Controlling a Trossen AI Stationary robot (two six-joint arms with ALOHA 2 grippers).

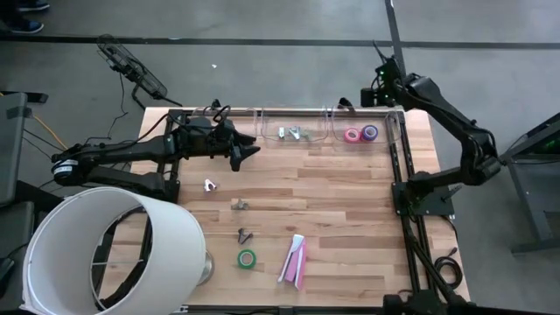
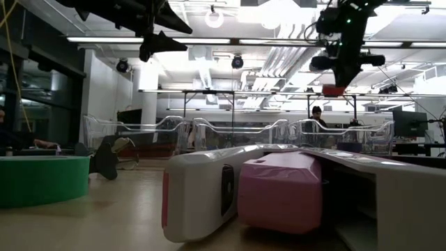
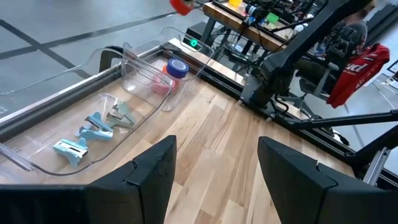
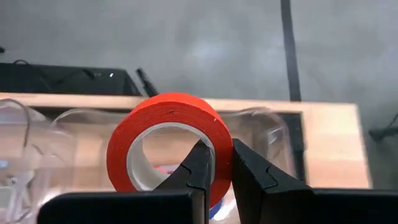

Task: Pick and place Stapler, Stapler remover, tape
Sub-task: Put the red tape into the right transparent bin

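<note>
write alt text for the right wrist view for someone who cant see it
The right gripper is shut on the wall of a red-orange tape roll, holding it upright above the clear bins at the edge of the wooden table. Grey floor lies beyond.

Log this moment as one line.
right gripper: shut on red tape, above clear bin | left gripper: open, empty, raised | green tape: on table
</note>
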